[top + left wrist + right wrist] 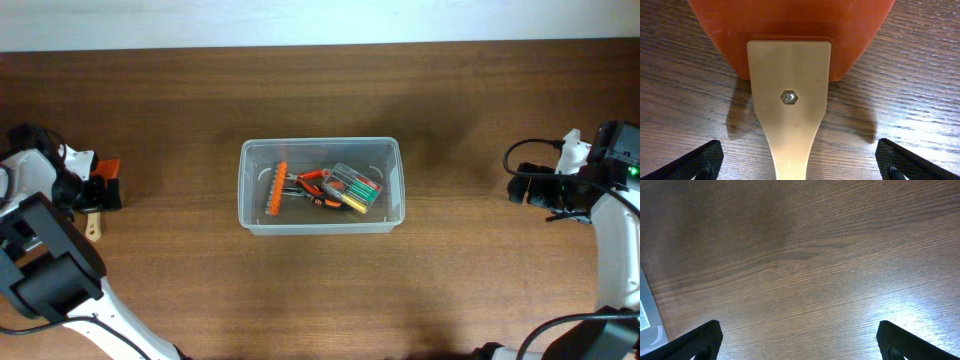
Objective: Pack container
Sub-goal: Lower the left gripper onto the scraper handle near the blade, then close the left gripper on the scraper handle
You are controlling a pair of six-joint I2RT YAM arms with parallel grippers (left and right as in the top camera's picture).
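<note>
The left gripper (797, 160) is wide open and holds nothing. In the left wrist view its two black fingers (700, 162) sit in the bottom corners of the frame. A scraper (790, 75) lies flat on the wooden table (320, 290) between them. Its pale wood handle runs down the middle, with a small nut in it, and its orange blade fills the top of the frame. The fingers are on each side of the handle and are not touching it. The right gripper (797, 340) is wide open too and holds nothing. It hangs over bare table, and only a corner of the container (320, 143) shows at the lower left edge of the right wrist view. From above, the clear container sits in the middle of the frame, well apart from both arms. Inside it are an orange strip of bits (275, 190), pliers (315, 187) with orange handles, and a small clear case (357, 187) with green and yellow parts. So most of the packing looks done. The scraper at the far left of the frame is not in yet. It looks like the last thing left to pick up and put in.
</note>
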